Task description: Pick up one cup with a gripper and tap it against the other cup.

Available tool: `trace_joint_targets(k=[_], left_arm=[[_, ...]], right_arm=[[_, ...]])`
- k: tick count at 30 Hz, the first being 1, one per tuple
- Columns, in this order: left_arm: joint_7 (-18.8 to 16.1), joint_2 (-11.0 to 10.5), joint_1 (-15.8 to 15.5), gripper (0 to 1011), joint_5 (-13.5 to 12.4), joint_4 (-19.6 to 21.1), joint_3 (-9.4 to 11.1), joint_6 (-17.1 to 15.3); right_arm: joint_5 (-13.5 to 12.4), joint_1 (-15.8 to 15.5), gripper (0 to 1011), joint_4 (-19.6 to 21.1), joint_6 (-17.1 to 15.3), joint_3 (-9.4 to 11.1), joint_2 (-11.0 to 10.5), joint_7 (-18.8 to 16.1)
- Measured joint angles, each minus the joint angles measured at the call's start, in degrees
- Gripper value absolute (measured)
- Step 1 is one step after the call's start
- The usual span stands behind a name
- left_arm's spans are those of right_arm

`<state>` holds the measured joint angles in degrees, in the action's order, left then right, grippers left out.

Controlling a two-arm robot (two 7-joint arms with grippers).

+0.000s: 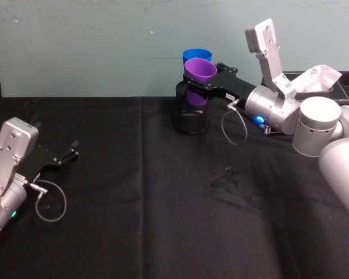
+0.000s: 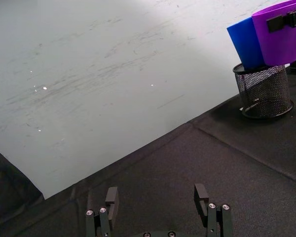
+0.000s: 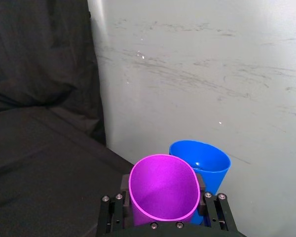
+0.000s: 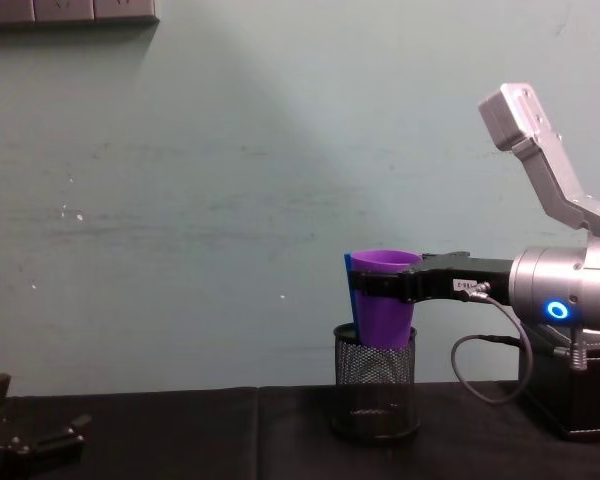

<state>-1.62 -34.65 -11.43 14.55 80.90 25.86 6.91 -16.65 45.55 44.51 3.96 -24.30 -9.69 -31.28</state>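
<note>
Fingers of the right gripper [image 3: 163, 181] are clamped on the purple cup [image 1: 199, 70], one at each side below the rim. They hold it upright off the table [image 1: 163, 221], with its base at the mouth of the black mesh pen holder [image 1: 192, 119], toward 12 o'clock. The blue cup [image 1: 196, 54] seems to sit in that holder, just beside the purple one at its 11 o'clock; whether they touch I cannot tell. The tap looks to be the step in hand, and it calls for a short nudge toward 11. The left gripper [image 1: 67, 156] rests at 8 o'clock, fingers apart. Count: two cups, one holder, two grippers.
</note>
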Motion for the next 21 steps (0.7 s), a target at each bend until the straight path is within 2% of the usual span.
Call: trace_joint_targets(k=[21], left_arm=[[0.0,0.0,0.0,1000,0.0,0.0,0.0,0.0]], right_arm=[[0.0,0.0,733,0.0,0.0,0.0,0.0,0.0]])
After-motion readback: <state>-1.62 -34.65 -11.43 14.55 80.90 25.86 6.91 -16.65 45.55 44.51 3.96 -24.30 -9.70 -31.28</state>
